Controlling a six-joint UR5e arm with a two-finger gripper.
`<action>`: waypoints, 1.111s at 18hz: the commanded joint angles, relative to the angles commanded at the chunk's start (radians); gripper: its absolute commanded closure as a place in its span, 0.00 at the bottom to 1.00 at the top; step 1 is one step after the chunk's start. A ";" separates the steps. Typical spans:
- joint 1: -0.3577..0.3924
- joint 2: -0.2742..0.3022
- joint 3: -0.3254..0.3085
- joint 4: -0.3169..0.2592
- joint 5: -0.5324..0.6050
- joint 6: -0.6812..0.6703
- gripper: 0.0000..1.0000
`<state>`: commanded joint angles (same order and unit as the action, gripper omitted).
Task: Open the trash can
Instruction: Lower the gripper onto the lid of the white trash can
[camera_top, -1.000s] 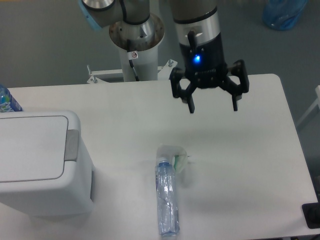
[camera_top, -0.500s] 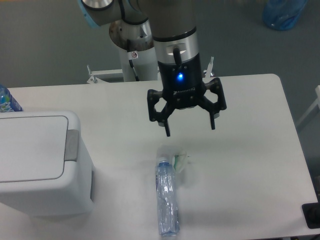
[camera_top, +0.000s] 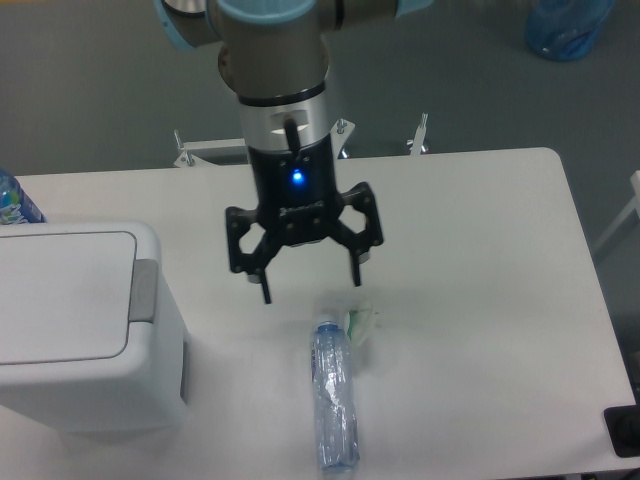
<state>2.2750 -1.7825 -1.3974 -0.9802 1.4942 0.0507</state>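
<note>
The white trash can stands at the left of the table, its flat lid shut and its grey push tab on the right side of the lid. My gripper hangs open and empty over the middle of the table, its fingers pointing down. It is to the right of the trash can, apart from it, and high above the table.
A crushed clear plastic bottle lies on the table below the gripper, with a crumpled wrapper beside its cap. A blue bottle stands at the left edge behind the trash can. The robot's base pedestal is behind the table.
The gripper has moved left and toward the front of the table, from the far right side to the middle, closer to the trash can. It stays open.
</note>
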 joint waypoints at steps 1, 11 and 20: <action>-0.003 0.003 -0.006 0.000 -0.018 -0.009 0.00; -0.063 0.011 -0.081 -0.005 -0.068 -0.029 0.00; -0.078 0.020 -0.098 -0.005 -0.075 -0.031 0.00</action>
<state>2.1967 -1.7625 -1.4956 -0.9848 1.4189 0.0199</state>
